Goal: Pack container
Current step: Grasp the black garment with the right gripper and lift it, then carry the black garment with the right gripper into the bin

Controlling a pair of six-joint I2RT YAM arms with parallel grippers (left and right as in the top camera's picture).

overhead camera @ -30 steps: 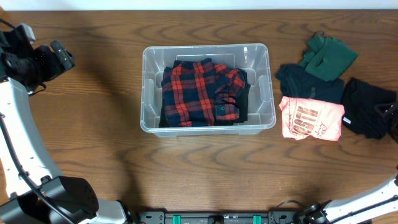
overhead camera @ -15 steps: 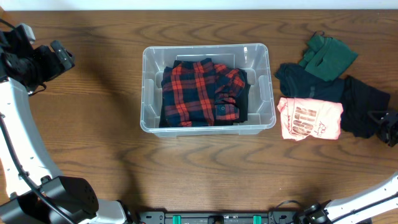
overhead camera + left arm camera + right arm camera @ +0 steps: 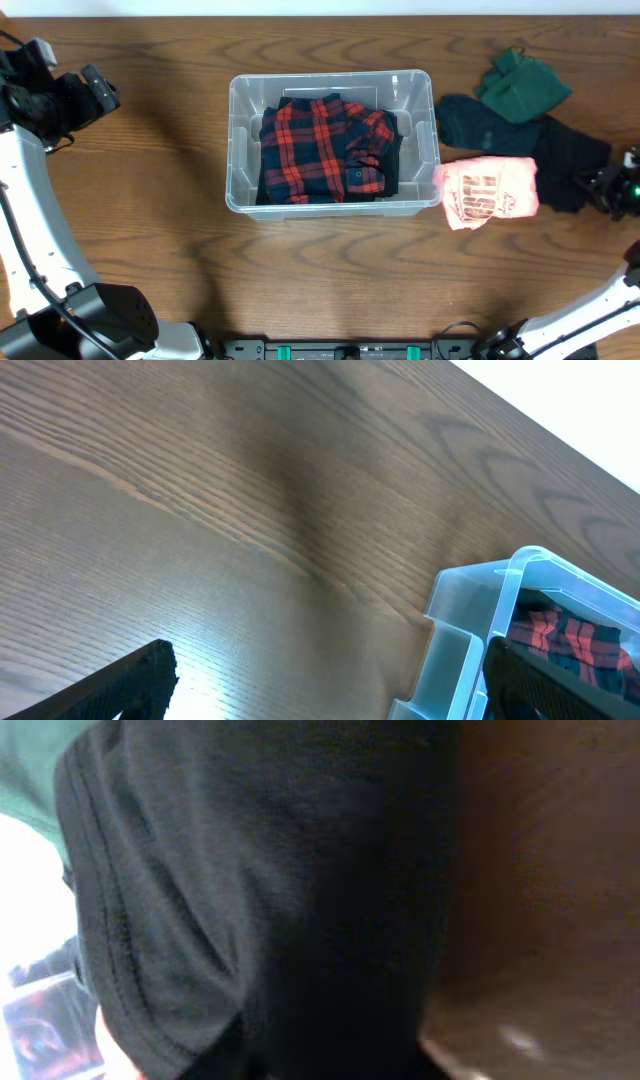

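Note:
The clear container (image 3: pixel 236 150) stands mid-table and holds a folded red-and-navy plaid shirt (image 3: pixel 320 150). My left gripper (image 3: pixel 95 95) hovers far to its left, open and empty. In the left wrist view the gripper (image 3: pixel 330 695) is over bare wood, with the container's corner (image 3: pixel 480 620) by its right finger. My right gripper (image 3: pixel 612 190) sits at the table's right edge, closed on the bunched edge of a black garment (image 3: pixel 565 165). That black cloth (image 3: pixel 300 900) fills the right wrist view and hides the fingers.
A pink printed shirt (image 3: pixel 490 192) lies against the container's right wall. Behind it are a dark teal garment (image 3: pixel 480 125) and a green one (image 3: pixel 522 88). The black garment overlaps this pile.
My right gripper has closed onto the black garment and moved left. The black garment bunched up, and the pink shirt slid left against the container. The left arm stayed still.

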